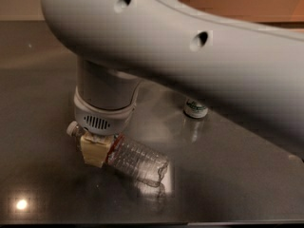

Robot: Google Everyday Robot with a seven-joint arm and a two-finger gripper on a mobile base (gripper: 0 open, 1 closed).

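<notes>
My gripper (97, 148) hangs below the big white arm (190, 56), low over the dark table (228, 184) at the lower left. Its cream fingers (94, 152) are shut around the neck end of a clear, crumpled plastic bottle (137, 161). The bottle is held on its side, with its white cap (73, 128) poking out to the left of the fingers and its base pointing right toward me. The far finger is hidden behind the bottle and the wrist.
A small can with a green and white label (195, 109) stands on the table behind the arm, mostly hidden by it. The table's front edge (142, 222) runs along the bottom. A lamp glare (21, 204) shows at the lower left.
</notes>
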